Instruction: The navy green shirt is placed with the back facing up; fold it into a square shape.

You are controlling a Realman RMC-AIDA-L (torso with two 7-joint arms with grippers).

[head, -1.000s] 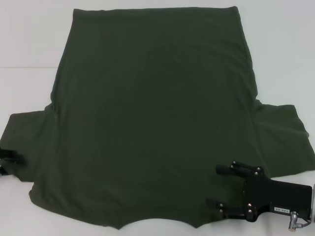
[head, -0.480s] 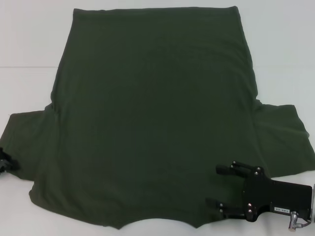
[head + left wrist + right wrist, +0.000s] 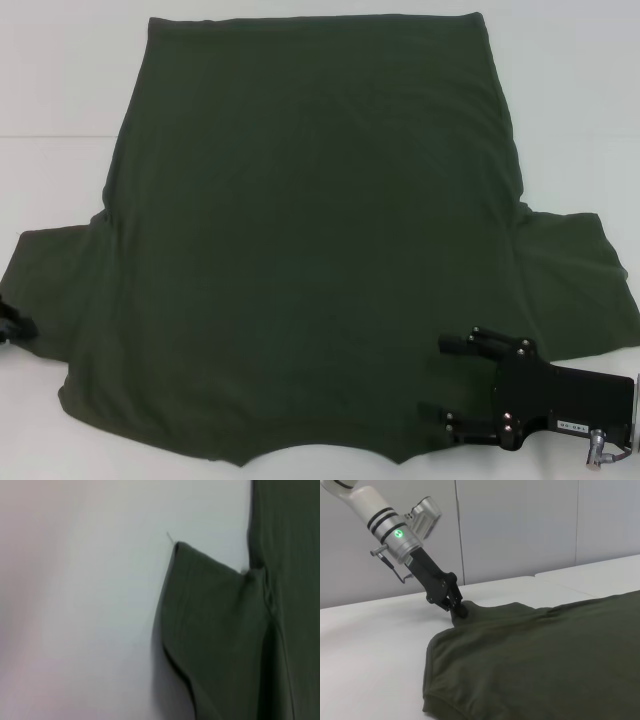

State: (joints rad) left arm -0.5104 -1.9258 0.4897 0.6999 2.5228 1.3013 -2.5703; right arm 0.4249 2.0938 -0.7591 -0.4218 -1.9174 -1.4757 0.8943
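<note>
The navy green shirt (image 3: 310,230) lies spread flat on the white table, hem at the far side, neckline at the near edge, both sleeves out. My left gripper (image 3: 14,327) is at the outer edge of the left sleeve (image 3: 220,630). In the right wrist view the left gripper (image 3: 458,609) has its fingers pinched together on the sleeve's edge, where the fabric (image 3: 545,655) rises slightly. My right gripper (image 3: 440,378) rests open over the shirt's near right shoulder area, its two fingers pointing toward the middle with nothing between them.
The white table (image 3: 60,80) extends around the shirt on all sides, with a seam line running across it at the far left. A pale wall (image 3: 520,525) stands behind the table in the right wrist view.
The left gripper's fingers, spread at the sleeve edge a second ago, have come together on it and shifted slightly. The right gripper and the shirt have not moved.
</note>
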